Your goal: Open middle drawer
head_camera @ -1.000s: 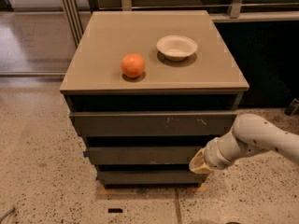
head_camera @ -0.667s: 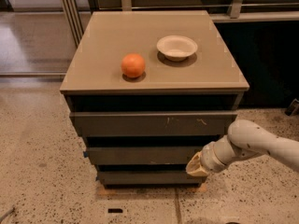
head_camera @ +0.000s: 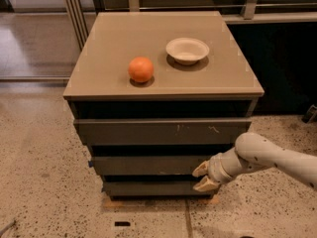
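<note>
Progress: the opening looks hardly begun. The middle drawer (head_camera: pixel 148 165) sits in line with the stack and no interior shows.
Done: the gripper (head_camera: pixel 202 176) is at the right end of the middle drawer's front, its arm (head_camera: pixel 277 157) trailing off to its right.
Gripper state: the two tan fingers (head_camera: pixel 200 169) are spread, one above the other, pinching nothing that shows. The upper one lies over the drawer's front and the lower one over the front beneath. I cannot tell whether either touches.
Left to do: by my reading, get a hold on the handleless front's edge, then pull the drawer out.
Task's thing: the front runs left from the gripper, with a small blue bit (head_camera: pixel 90 163) at its far end.
Drawers: three. The scratched top drawer (head_camera: pixel 158 132) is above the gripper and the bottom drawer (head_camera: pixel 148 188) is below and left of it.
Cabinet top (head_camera: pixel 109 48): well above the gripper, carrying two things.
Orange (head_camera: pixel 141 69): one, up and left.
Bowl (head_camera: pixel 187 50): one, almost straight up.
</note>
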You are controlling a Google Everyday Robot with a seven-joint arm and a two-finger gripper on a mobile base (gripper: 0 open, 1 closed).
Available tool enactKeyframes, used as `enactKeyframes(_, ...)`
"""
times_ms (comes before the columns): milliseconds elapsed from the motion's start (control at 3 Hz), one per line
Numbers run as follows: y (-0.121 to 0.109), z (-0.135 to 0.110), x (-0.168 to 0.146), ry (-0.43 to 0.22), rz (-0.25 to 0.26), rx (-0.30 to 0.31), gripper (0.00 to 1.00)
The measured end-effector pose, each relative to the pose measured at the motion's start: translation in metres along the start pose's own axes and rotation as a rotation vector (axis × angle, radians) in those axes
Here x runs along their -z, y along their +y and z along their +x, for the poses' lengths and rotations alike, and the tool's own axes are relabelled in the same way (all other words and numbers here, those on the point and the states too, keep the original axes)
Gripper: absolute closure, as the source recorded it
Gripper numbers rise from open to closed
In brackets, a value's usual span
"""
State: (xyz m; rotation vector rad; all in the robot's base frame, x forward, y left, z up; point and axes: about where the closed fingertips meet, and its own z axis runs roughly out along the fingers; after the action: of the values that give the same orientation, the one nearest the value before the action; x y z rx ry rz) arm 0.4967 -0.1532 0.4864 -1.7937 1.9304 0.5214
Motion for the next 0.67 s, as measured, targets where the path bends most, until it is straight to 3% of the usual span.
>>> enactKeyframes(333,-0.008,0.000,-0.004,-0.006,0.073,0.030,0.00)
enactKeyframes(667,-0.028,0.000,-0.010,-0.007,0.147,0.030,0.00)
